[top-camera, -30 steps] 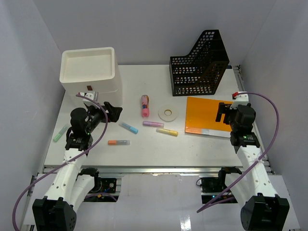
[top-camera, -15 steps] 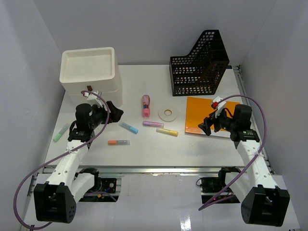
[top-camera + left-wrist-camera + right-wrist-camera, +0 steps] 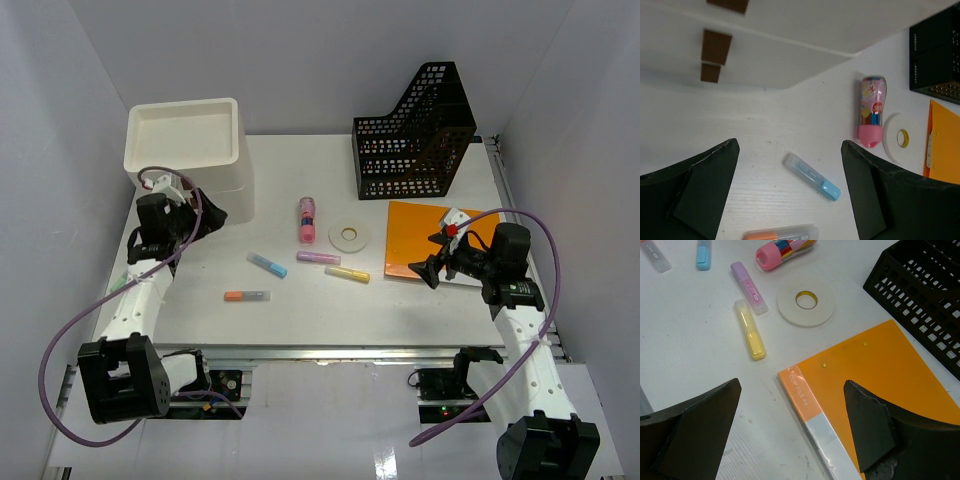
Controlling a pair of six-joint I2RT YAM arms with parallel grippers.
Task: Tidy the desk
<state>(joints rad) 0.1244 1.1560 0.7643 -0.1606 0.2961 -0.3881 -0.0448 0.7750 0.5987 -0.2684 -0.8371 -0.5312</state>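
Left end effector swung toward drawer box, right end effector over folder

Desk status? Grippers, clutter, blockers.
Left gripper open, empty, by drawer box. Right gripper open, empty, over orange folder corner. Desk cluttered: highlighters, tape roll, pink tube loose. No blockers seen.

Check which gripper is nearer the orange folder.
Right. The right gripper hovers, open, at the folder's near left corner; the left gripper is far across the desk, beside the white box.
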